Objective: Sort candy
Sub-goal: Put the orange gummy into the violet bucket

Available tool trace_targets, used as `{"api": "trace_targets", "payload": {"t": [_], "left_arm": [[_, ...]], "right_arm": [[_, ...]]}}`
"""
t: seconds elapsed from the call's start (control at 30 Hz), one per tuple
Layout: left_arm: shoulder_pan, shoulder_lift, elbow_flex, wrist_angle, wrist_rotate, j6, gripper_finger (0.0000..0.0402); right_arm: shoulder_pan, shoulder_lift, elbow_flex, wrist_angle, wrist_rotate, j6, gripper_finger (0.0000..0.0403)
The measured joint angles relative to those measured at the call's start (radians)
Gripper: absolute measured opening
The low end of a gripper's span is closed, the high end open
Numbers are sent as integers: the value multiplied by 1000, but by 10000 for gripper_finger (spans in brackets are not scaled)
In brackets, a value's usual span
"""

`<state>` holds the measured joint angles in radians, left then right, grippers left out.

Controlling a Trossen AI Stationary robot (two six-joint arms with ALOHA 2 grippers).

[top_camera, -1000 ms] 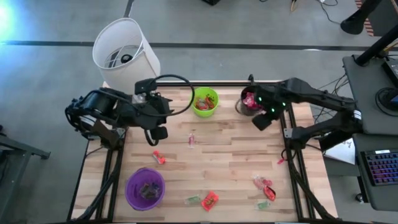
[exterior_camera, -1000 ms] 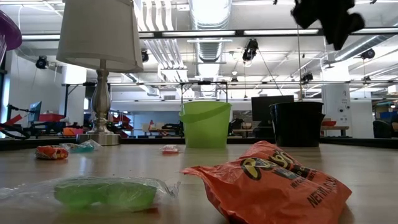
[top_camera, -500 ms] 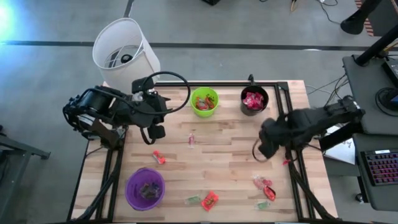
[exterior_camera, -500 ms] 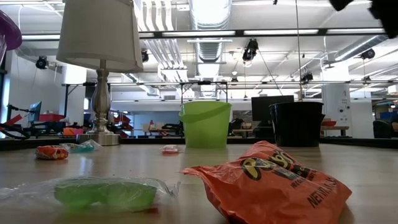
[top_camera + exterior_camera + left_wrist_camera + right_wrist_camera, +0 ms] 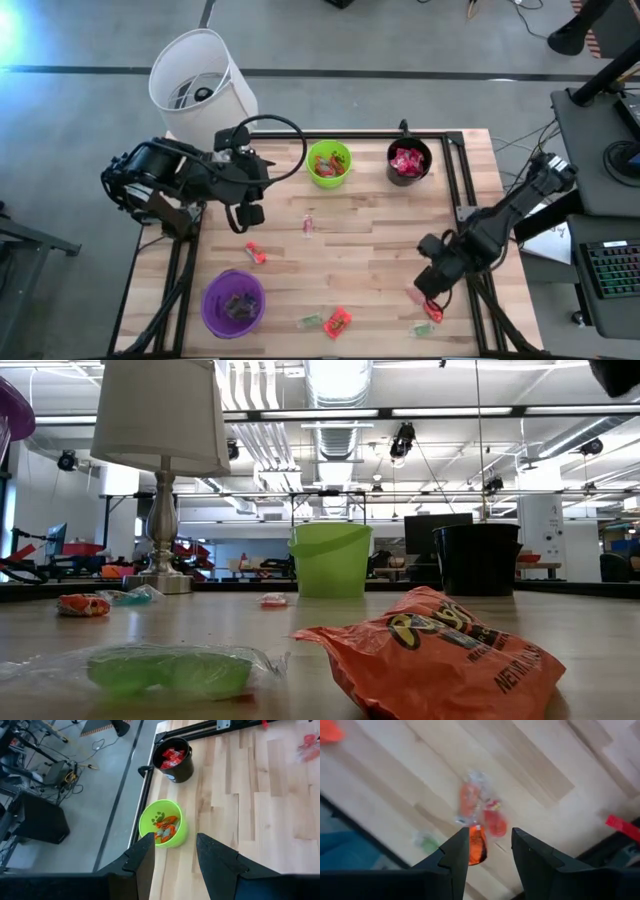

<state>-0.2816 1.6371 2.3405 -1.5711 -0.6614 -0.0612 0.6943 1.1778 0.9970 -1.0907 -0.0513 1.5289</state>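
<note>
Right gripper hangs over the near right corner of the wooden surface, jaws spread, right above a clump of red candy. The left gripper waits by the lamp, jaws apart, gripping nothing. The green cup and black cup both hold sweets; the purple cup sits near left. An orange packet lies close to the low camera; its brand name is only partly readable, with "NET W" on its edge, beside a green sweet.

Red candy fills the black cup; green cup, purple cup
</note>
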Motion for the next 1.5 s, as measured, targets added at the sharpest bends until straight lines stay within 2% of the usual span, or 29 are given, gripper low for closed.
{"api": "trace_targets", "payload": {"t": [0.27,0.5,0.67,1.5], "left_arm": [[0,0,0,0,1,41,128],[0,0,0,0,1,53,128],[0,-4,0,0,1,54,128],[0,-6,0,0,1,76,128]], "right_arm": [[68,82,-88,35,-22,139,141],[67,135,-130,159,-88,150,185],[67,188,-143,217,-91,123,206],[67,367,-162,269,-115,101,205]]}}
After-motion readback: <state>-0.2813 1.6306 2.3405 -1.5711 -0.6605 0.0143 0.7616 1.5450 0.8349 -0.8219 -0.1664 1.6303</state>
